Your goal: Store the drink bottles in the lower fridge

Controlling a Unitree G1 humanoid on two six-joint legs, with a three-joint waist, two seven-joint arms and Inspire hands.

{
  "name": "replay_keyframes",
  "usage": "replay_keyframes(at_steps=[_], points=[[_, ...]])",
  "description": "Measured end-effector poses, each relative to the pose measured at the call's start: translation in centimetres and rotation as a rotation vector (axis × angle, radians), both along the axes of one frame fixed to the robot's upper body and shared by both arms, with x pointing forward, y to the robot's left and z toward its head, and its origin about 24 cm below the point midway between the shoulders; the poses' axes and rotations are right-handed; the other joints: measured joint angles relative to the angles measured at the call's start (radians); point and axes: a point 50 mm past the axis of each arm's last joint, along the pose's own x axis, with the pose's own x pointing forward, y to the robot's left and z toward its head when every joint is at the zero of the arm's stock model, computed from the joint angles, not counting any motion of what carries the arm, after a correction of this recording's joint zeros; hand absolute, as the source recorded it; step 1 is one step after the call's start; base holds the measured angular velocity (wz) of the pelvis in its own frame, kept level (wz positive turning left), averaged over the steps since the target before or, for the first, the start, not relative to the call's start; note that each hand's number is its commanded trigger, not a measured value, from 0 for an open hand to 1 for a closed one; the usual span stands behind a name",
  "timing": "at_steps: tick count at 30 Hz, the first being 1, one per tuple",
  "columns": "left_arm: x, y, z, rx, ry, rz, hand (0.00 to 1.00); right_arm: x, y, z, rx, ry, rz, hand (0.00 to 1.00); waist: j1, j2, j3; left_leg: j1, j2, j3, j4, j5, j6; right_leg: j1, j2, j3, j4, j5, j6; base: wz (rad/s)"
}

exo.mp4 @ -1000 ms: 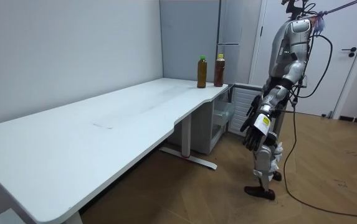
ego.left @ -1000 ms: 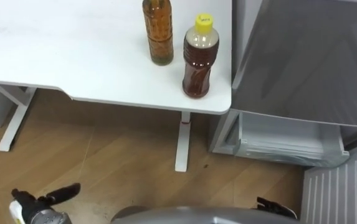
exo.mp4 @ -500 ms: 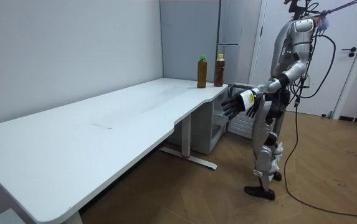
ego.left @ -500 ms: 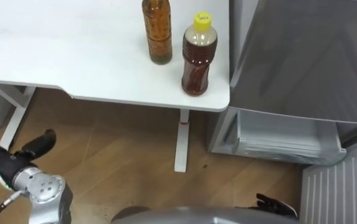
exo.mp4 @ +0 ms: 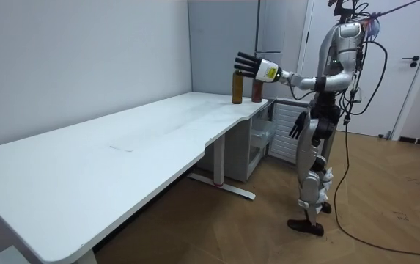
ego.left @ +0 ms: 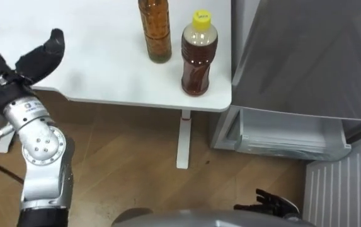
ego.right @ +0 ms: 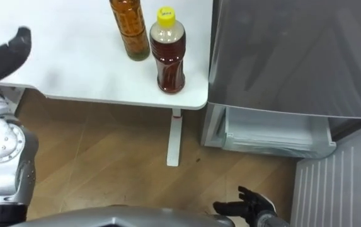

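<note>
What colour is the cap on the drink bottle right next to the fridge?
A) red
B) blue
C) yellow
C: the drink bottle standing nearest the fridge, at the corner of the white table, has a yellow cap.

Plain office-like room, sparsely furnished. A long white table (exo.mp4: 122,147) with a curved front edge stands on white legs along bare pale-grey walls (exo.mp4: 85,59). The floor (exo.mp4: 385,220) is wood-look plank. A white door (exo.mp4: 407,95) with a lever handle closes the far side. A grey fridge (ego.left: 306,57) stands just beside the table's right-hand corner, its lower compartment (ego.left: 287,135) open.
</note>
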Motion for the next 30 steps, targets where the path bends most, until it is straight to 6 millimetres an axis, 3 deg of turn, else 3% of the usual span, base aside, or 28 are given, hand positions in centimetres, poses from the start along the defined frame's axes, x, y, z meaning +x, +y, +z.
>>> replay_keyframes(at_steps=[8, 13, 20, 30], points=[[1.2, -3.9, 3.2, 0.057, -0.129, -0.307, 0.00, 0.6, 0.2, 0.0, 0.017, -0.013, 0.017, 0.00, -0.037, -0.006, -0.0005, -0.012, 0.000, -0.003, 0.003, 0.001, 0.001, -0.008, 0.000, -0.003, 0.002, 0.000, 0.000, 0.03], [1.4, -6.2, 3.5, 0.085, -0.133, -0.477, 0.00, 0.9, 0.2, 0.1, 0.018, -0.014, 0.018, 0.00, -0.051, -0.003, -0.0042, -0.016, 0.000, -0.002, 0.003, 0.002, 0.002, -0.015, 0.000, 0.000, 0.003, 0.002, 0.002, 0.00], [1.5, -6.8, 3.6, 0.118, -0.116, -0.571, 0.00, 0.9, 0.2, 0.1, 0.030, -0.012, 0.022, 0.00, -0.061, 0.000, -0.0085, -0.015, 0.000, -0.001, 0.002, 0.002, 0.002, -0.015, 0.000, 0.007, 0.002, 0.002, 0.001, 0.00], [1.1, -7.4, 4.8, 0.152, -0.154, -0.646, 0.00, 1.0, 0.4, 0.1, 0.050, -0.015, 0.030, 0.00, -0.061, -0.001, -0.0087, -0.012, 0.000, 0.001, 0.000, 0.003, 0.002, -0.016, 0.000, 0.017, 0.001, 0.002, 0.002, -0.01]])
